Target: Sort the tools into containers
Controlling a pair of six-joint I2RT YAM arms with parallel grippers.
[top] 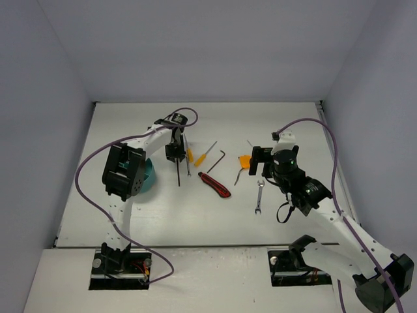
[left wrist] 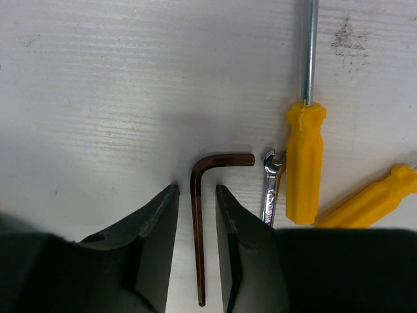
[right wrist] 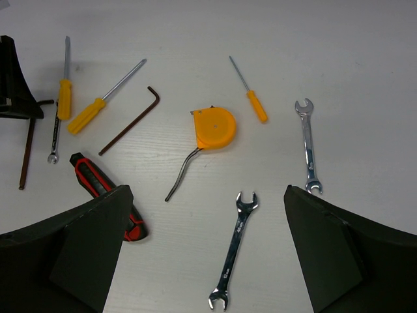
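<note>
My left gripper (left wrist: 197, 189) is down at the table with its jaws straddling the long leg of a dark L-shaped hex key (left wrist: 197, 222). A narrow gap shows on each side, so the gripper is open. A small silver wrench (left wrist: 270, 189) and two yellow-handled screwdrivers (left wrist: 304, 163) lie just right of it. In the top view this gripper (top: 174, 156) stands right of the teal bowl (top: 150, 176), which the arm largely hides. My right gripper (right wrist: 207, 190) hangs wide open and empty above a silver wrench (right wrist: 236, 257).
A red-and-black utility knife (right wrist: 104, 192), a second hex key (right wrist: 130, 120), an orange-headed tool (right wrist: 215, 127), a thin screwdriver (right wrist: 251, 98) and another wrench (right wrist: 307, 143) lie spread over the white table (top: 195, 215). Walls enclose the table on three sides.
</note>
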